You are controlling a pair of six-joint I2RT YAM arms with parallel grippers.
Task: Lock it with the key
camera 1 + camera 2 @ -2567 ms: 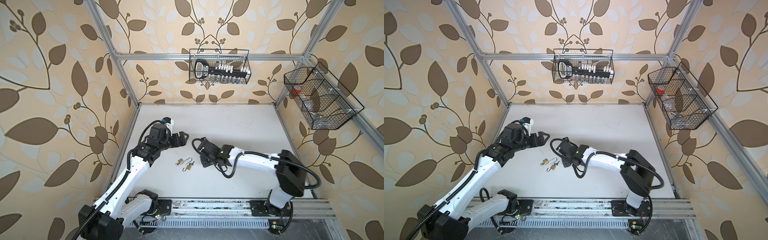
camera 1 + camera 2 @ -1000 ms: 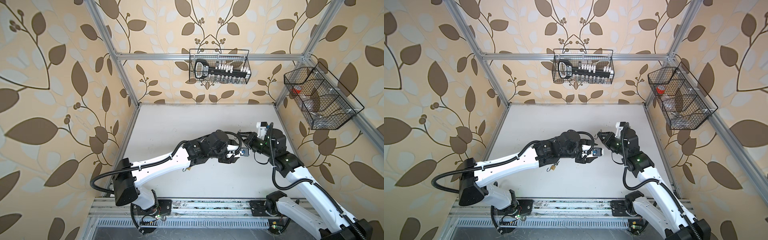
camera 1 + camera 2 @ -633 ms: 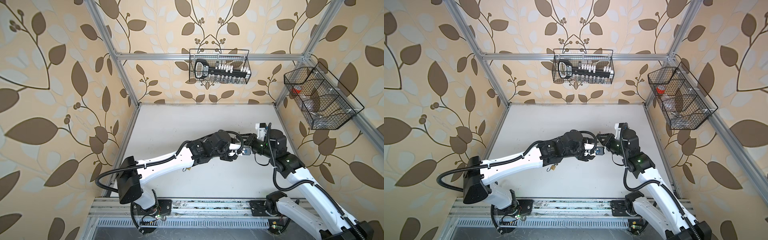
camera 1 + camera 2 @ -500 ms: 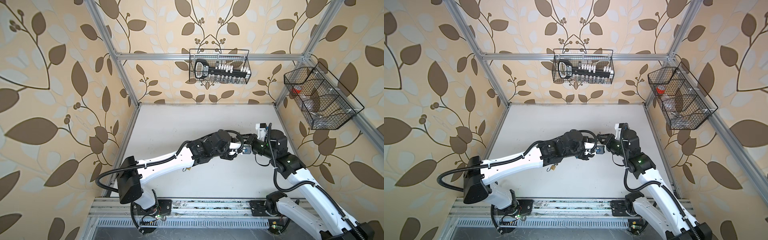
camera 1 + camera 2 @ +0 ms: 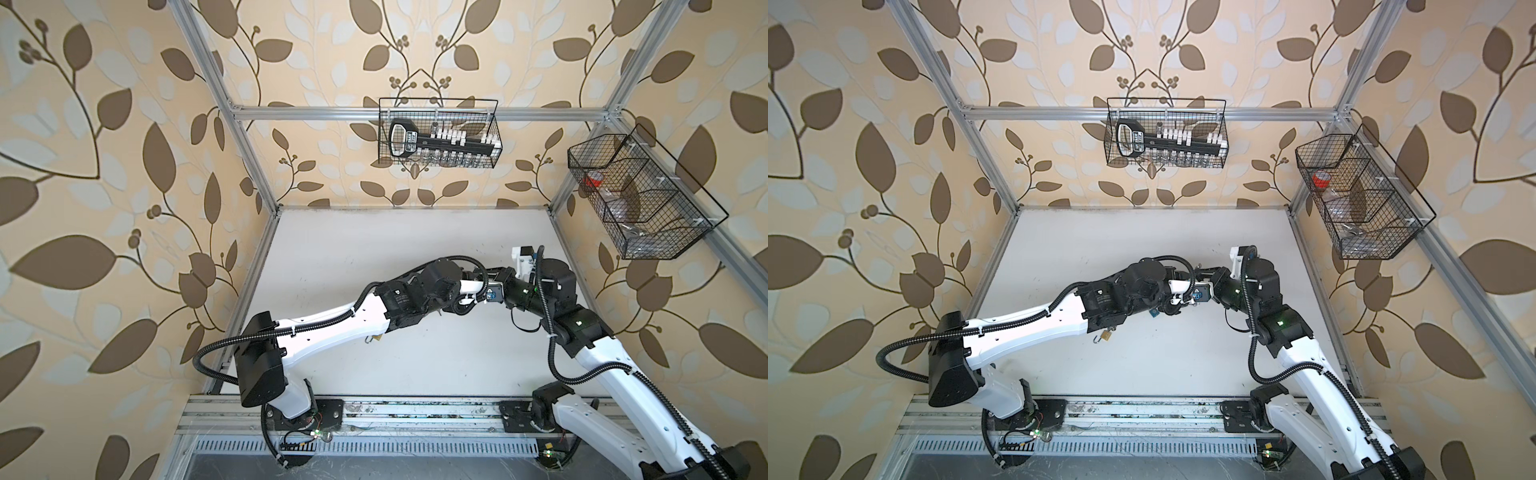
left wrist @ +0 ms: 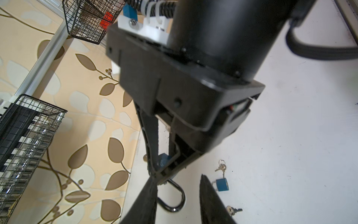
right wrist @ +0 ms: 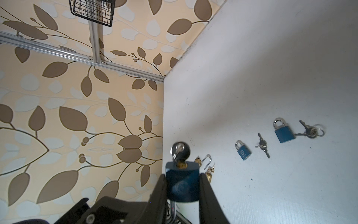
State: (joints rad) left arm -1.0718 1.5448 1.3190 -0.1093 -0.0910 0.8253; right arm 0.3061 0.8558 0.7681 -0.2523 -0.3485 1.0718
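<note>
My right gripper is shut on the body of a blue padlock, held above the table. A key with a dark round ring sits in the padlock's keyhole, pointing away from the right gripper's palm. In both top views the padlock hangs between the two grippers at mid table. My left gripper faces it, jaws apart on either side of the padlock's shackle. One finger lies against the shackle, and the opposite finger stands clear of it.
On the table lie a small blue padlock, a larger blue padlock, two key bunches and a brass padlock with its shackle open. Wire baskets hang on the back wall and right wall.
My left gripper has moved right, up to the padlock in my right gripper, and its jaws have narrowed around the shackle end. The right gripper kept its grip and moved right and up.
</note>
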